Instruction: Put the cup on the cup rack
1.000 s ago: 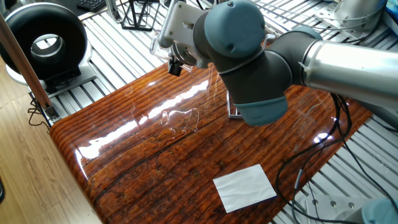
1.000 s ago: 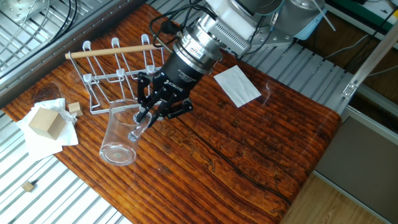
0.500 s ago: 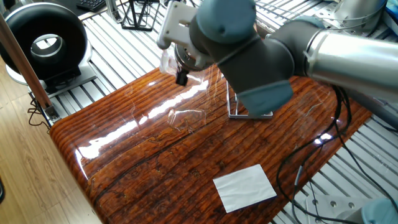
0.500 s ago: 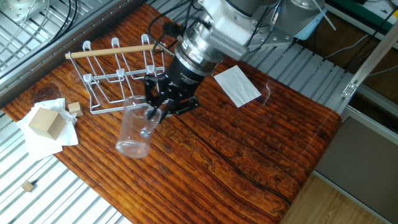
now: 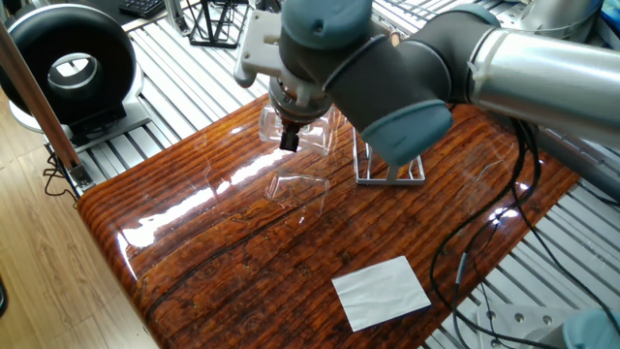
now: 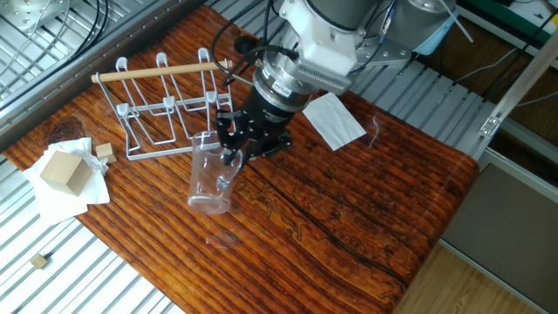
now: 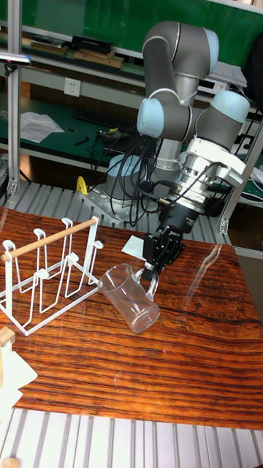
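Jaws clamped on the handle of the cup [image 5: 295,136] at upper centre in one fixed view; the arm hides most of the cup rack [image 5: 389,173]. In the other fixed view the gripper [image 6: 234,155] holds the cup [image 6: 211,179] tilted, just right of the rack [image 6: 166,105] — a wooden block [image 6: 65,171] on paper lies at left. In the tall view the cup [image 7: 131,297] hangs clear above the bench [image 7: 183,365].
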